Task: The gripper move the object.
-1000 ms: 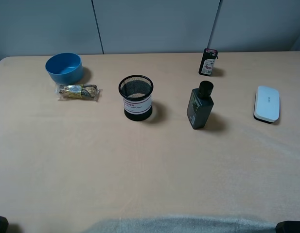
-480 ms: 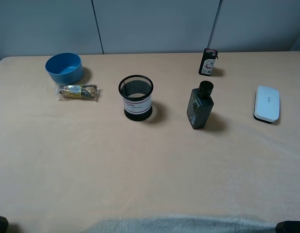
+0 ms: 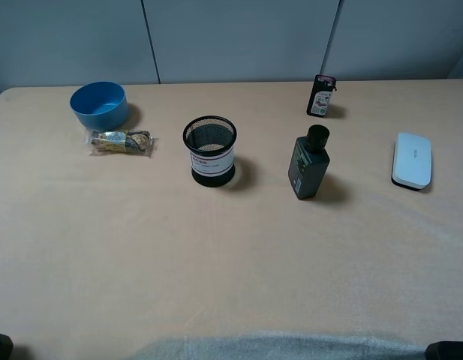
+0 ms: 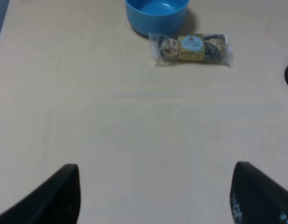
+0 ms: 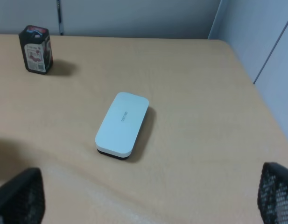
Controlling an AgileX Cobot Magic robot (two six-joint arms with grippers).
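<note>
The round blue bowl [image 3: 100, 104] stands upright and empty at the far left of the table; it also shows in the left wrist view [image 4: 156, 14]. My left gripper [image 4: 155, 196] is open and empty, its fingers [image 4: 55, 196] wide apart, well short of the bowl over bare table. My right gripper [image 5: 148, 198] is open and empty, its fingers [image 5: 20, 196] wide apart near the table's front right. In the exterior high view only dark corners of the arms show at the bottom edge.
A wrapped pack of chocolates [image 3: 120, 142] lies just in front of the bowl. A black mesh pen cup [image 3: 210, 150] stands mid-table, a dark bottle [image 3: 309, 163] to its right, a small black box [image 3: 321, 96] at the back, and a white flat device [image 3: 411, 160] at right.
</note>
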